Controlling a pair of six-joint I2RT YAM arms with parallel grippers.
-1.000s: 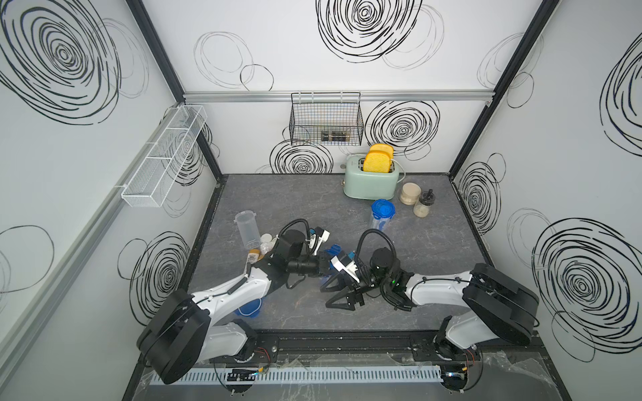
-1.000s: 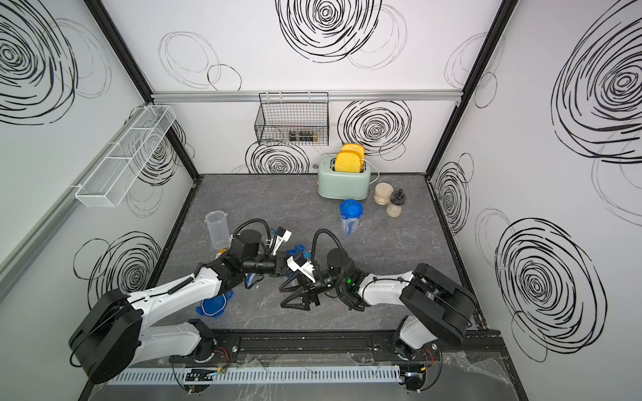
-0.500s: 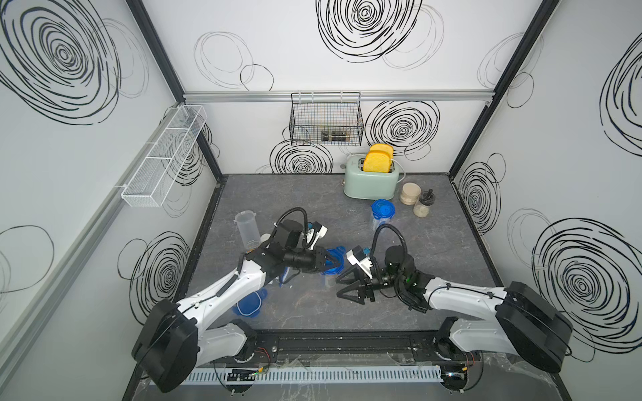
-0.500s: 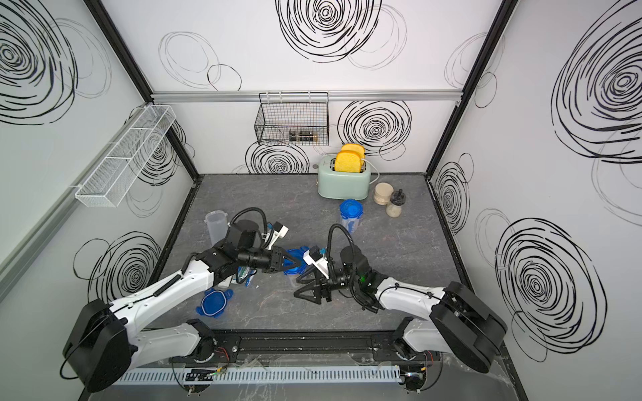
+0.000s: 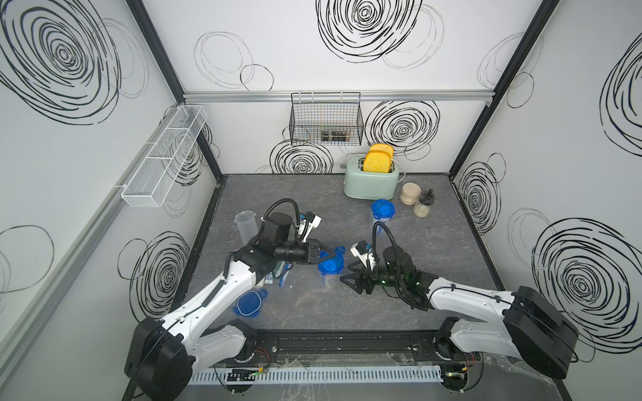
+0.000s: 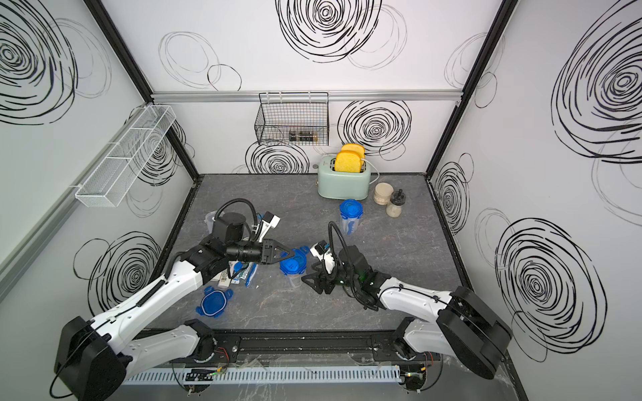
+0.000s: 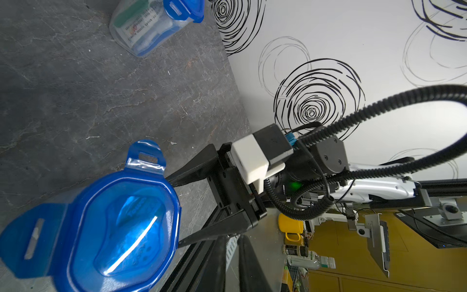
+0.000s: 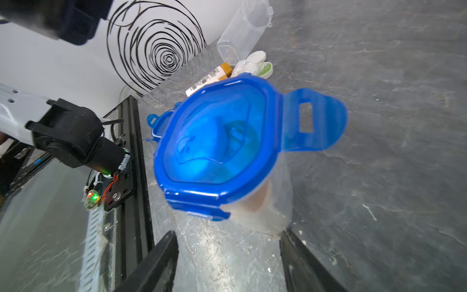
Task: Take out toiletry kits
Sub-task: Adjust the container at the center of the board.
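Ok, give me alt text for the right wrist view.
A clear tub with a blue clip lid fills the middle, one clip flipped open, just ahead of the open right gripper. Beyond it on the grey table are a small bottle, a round tin and an empty tub.

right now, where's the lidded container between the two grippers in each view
Top view: lidded container mid-table, between left gripper and right gripper.
Top view: same spot.
Left wrist: close foreground, blue lid up.
Right wrist: centre, just beyond the open fingers.
Shared landmark: right gripper, beside it in all four.
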